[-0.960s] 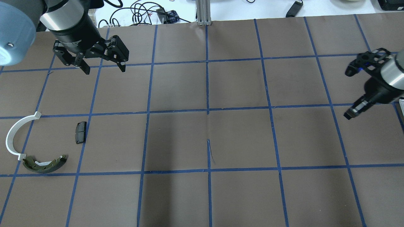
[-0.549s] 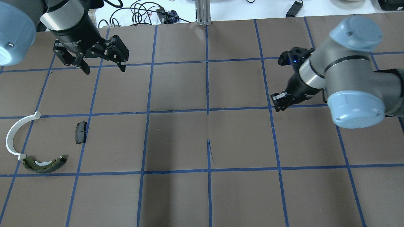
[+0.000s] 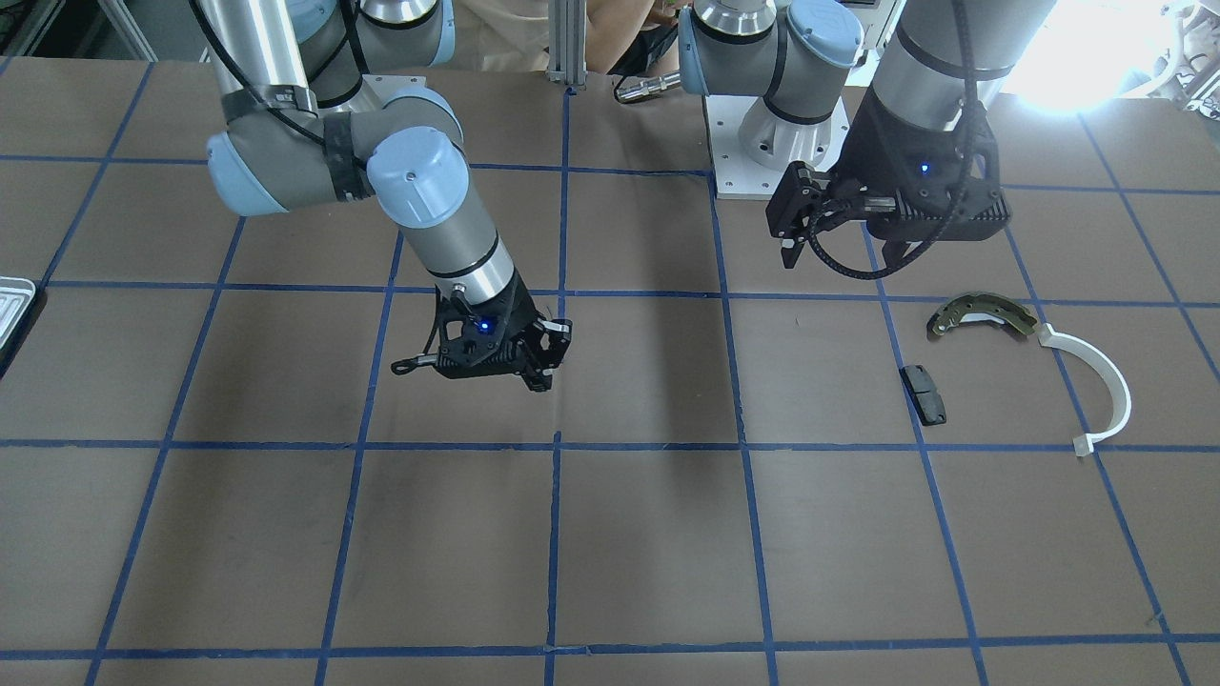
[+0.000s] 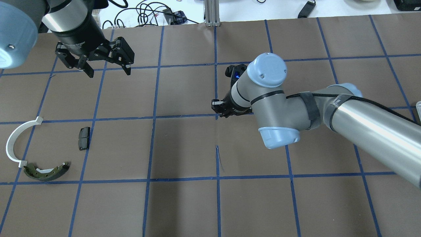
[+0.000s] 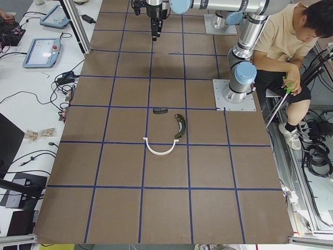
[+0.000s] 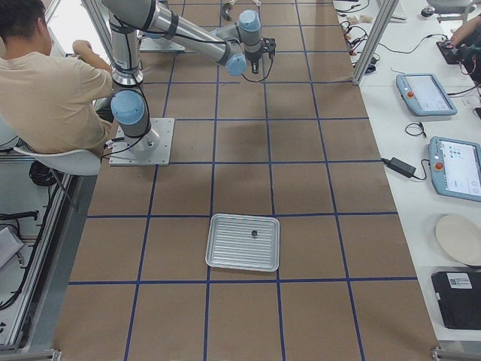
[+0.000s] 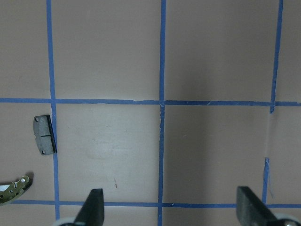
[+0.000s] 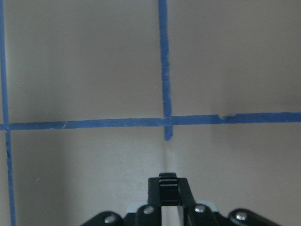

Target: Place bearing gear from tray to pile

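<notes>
A small dark part [image 6: 254, 233], too tiny to identify, lies on the tray [image 6: 225, 256]. The right gripper [image 4: 219, 109], fingers pressed together, hangs over mid-table, well apart from it. The left gripper [image 4: 109, 72] hangs spread wide near the pile's black pad [image 4: 84, 138], white arc [image 4: 14, 140] and brake shoe [image 4: 46, 171].

Brown tabletop [image 4: 184, 148] gridded with blue tape [image 4: 148, 180], white benches [image 6: 383, 105] with tablets [image 6: 458, 167], seated operator [image 5: 289, 41]

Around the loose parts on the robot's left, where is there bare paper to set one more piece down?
Free: the grid square beside the black pad toward the table's middle, and the patch between the white arc and the pad. Crowded: where the arc's end and the brake shoe lie close together.
</notes>
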You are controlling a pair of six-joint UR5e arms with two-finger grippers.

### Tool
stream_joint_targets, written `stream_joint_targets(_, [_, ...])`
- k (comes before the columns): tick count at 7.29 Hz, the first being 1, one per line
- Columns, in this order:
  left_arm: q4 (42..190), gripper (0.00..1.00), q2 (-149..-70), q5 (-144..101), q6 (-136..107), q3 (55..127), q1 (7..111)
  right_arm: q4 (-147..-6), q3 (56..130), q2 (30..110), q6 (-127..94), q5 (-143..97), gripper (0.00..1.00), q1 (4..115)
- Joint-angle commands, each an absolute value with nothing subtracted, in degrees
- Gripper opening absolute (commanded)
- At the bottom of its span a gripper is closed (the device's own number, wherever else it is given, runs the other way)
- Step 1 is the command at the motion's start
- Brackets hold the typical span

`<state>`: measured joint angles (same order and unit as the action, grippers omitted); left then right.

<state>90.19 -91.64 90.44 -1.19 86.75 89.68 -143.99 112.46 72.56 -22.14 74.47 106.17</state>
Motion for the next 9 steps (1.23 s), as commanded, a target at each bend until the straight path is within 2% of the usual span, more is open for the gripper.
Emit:
stream_joint_targets(1, [90.2,1.0,-91.7,90.4,-1.1,86.7,89.6,-145.8,111.8,70.0,-24.2,71.7,0.99,107.1])
stream_joint_targets(3, [90.2,1.0,-91.6,90.4,-1.1,86.7,89.6,-141.4,111.7,72.1,-19.9,72.5,1.0,103.9])
stream_joint_targets(4, [90.2,1.0,-91.6,90.4,-1.1,86.7,89.6,-134.1,111.7,76.6,-11.5,73.8,1.0,100.2])
stream_joint_targets(6, [90.1,1.0,-92.7,90.5,-1.8,86.1,90.1,-115.3,111.4,87.2,13.9,82.6,1.0,88.1])
stream_joint_targets(7, [90.1,1.0,-94.5,90.9,-2.7,85.1,90.0,-111.7,110.8,91.5,19.9,89.1,1.0,81.8])
stream_joint_targets(9, [89.7,1.0,-98.1,89.3,-8.4,85.9,95.2,-111.6,110.0,92.9,33.2,95.3,1.0,68.2])
